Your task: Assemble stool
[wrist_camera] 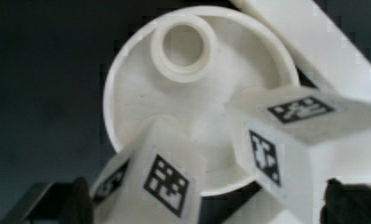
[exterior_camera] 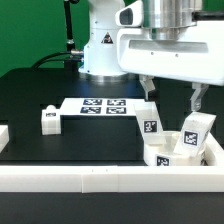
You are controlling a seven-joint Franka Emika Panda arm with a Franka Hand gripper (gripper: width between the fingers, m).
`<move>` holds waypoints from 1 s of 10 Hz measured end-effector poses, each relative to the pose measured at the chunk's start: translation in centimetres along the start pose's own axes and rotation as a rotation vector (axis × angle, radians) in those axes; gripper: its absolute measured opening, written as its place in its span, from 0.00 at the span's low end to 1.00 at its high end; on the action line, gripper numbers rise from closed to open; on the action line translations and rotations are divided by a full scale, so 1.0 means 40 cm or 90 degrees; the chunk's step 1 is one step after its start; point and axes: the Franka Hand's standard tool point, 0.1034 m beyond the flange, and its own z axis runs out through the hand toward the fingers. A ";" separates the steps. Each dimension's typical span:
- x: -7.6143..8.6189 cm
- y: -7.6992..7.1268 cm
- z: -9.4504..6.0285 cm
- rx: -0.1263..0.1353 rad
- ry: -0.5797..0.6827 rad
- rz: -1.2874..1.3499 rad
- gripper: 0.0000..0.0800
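The round white seat (exterior_camera: 163, 156) lies in the front right corner of the table, against the white rails. Two tagged white legs stand in it, one (exterior_camera: 150, 122) on the exterior view's left and one (exterior_camera: 196, 130) on its right. A third leg (exterior_camera: 48, 119) lies loose on the black table at the left. My gripper (exterior_camera: 172, 95) hangs open just above the two legs, holding nothing. In the wrist view the seat (wrist_camera: 164, 100) shows an empty socket (wrist_camera: 182, 45) and both legs (wrist_camera: 155, 178) (wrist_camera: 280, 130). The gripper (wrist_camera: 203, 208) has dark fingertips (wrist_camera: 49, 203) wide apart at the corners.
The marker board (exterior_camera: 100, 105) lies flat in the middle of the table, behind the loose leg. A long white rail (exterior_camera: 100, 180) runs along the front edge and another (exterior_camera: 216, 150) along the right side. The robot base (exterior_camera: 100, 45) stands at the back.
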 end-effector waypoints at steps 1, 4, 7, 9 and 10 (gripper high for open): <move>-0.001 0.000 -0.017 0.004 0.003 -0.093 0.81; 0.001 0.023 -0.060 0.015 0.007 -0.274 0.81; 0.024 0.037 -0.061 0.008 0.021 -0.478 0.81; 0.021 0.038 -0.044 -0.016 0.013 -0.667 0.81; 0.009 0.036 -0.031 -0.031 -0.004 -0.758 0.81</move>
